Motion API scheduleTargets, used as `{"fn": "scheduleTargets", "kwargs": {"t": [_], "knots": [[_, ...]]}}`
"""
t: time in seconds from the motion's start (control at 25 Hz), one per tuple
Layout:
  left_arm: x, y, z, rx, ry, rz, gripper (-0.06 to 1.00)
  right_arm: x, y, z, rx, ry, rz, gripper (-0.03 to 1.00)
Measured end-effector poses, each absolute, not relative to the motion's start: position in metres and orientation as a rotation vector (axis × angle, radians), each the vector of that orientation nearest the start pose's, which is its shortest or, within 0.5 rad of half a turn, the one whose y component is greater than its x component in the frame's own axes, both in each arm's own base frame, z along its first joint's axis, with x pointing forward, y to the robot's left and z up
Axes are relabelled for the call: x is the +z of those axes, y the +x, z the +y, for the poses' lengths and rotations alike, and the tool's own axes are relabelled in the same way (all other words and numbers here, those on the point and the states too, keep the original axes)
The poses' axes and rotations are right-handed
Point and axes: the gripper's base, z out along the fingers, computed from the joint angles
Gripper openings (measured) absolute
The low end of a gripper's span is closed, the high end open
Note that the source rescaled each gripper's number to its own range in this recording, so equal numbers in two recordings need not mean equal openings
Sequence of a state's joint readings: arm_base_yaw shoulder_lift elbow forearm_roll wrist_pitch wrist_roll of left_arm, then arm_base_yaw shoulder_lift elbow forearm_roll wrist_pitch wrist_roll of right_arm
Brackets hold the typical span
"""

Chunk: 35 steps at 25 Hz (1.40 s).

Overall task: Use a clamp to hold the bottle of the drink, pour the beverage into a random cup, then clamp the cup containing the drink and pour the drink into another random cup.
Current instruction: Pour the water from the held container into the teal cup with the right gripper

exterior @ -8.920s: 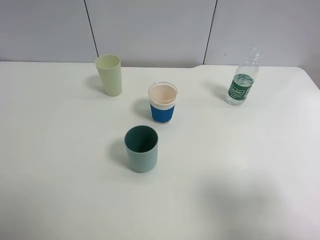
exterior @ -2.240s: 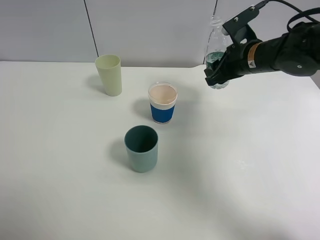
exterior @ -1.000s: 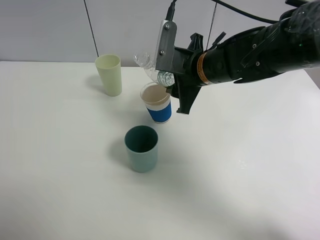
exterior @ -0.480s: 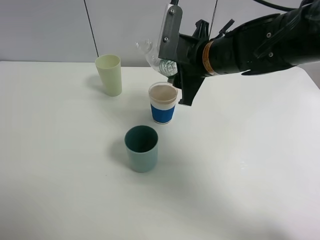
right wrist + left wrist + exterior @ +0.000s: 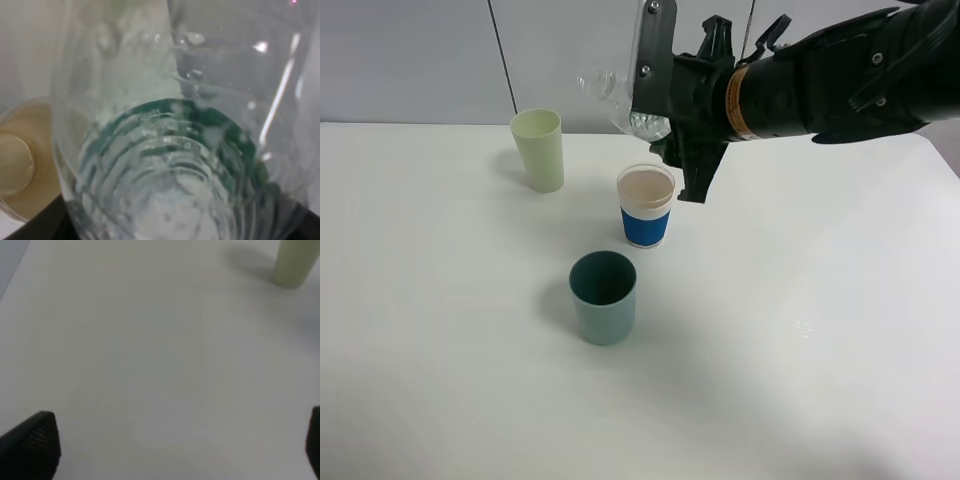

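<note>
The right gripper (image 5: 665, 120) squeezes the bottle (image 5: 605, 90), tipped sideways just above the blue-banded cup (image 5: 646, 205). The first pour looks under way. Left to do: grab that cup and pour into the tall yellow-green cup (image 5: 539, 150). The left gripper (image 5: 172, 442) hangs wide apart, holding nothing.

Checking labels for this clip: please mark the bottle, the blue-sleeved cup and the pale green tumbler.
bottle (image 5: 613, 95), exterior high view, clear shoulder
blue-sleeved cup (image 5: 646, 227), exterior high view, blue sleeve
pale green tumbler (image 5: 541, 152), exterior high view, side wall
</note>
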<state>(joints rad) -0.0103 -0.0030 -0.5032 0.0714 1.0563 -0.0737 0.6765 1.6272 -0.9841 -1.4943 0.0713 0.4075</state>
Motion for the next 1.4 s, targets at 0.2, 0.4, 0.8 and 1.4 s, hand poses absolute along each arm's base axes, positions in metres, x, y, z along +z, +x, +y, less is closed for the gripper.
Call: {"fn": "scheduleTargets", "kwargs": {"t": [0.2,0.4,0.8,1.4], "knots": [[0.2787,-0.0056,0.0057,0.032,-0.068,2.031,1.00,0.2408,0.2782,0.2221,-0.357,-1.702,1.316,0.02],[0.2787,-0.0056,0.0057,0.032,-0.068,2.031,1.00,0.2408,0.2777,0.2226,-0.429,-1.786,1.216,0.02],[0.2787,-0.0056,0.0057,0.032,-0.068,2.031,1.00,0.2408,0.2770,0.2235,-0.534,-1.909,1.049,0.02],[0.2787,-0.0056,0.0057,0.032,-0.068,2.031,1.00,0.2408,0.2768,0.2239,-0.578,-1.962,0.967,0.02]]}}
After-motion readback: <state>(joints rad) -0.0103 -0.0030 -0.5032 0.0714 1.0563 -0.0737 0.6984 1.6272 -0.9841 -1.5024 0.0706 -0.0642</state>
